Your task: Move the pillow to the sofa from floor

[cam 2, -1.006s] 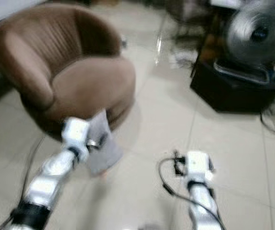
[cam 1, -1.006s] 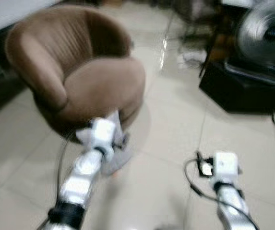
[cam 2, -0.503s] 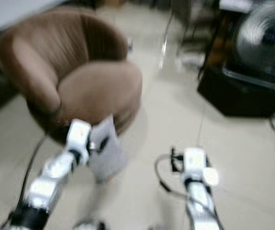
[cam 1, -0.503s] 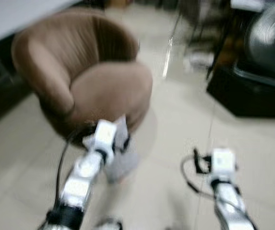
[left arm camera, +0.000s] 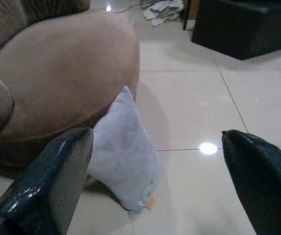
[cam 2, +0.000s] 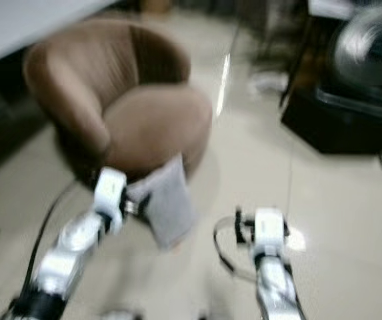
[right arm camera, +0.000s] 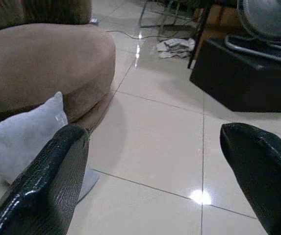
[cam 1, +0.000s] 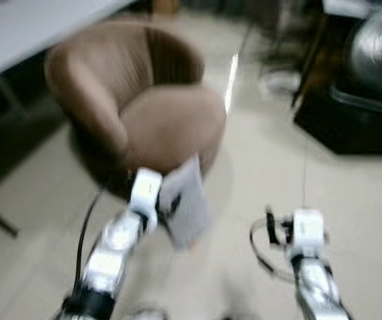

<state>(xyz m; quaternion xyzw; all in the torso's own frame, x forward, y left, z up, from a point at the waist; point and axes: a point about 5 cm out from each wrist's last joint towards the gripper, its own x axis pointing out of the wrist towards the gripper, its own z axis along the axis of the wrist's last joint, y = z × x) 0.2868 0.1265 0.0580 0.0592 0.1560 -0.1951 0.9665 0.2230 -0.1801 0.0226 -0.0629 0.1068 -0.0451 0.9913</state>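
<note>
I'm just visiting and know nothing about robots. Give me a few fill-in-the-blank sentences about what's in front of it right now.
1. The grey pillow leans against the front of the brown ____.
2. The pillow's lower end rests on the tiled ____.
3. The left gripper's fingers are ____, with the pillow seen between them.
4. The right gripper's fingers are ____ too.

Missing words: sofa; floor; open; open

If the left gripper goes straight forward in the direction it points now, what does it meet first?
Most likely the grey pillow, which leans on the floor against the brown sofa chair, just ahead of the open left gripper and a little toward one finger. Depth is uncertain.
</note>
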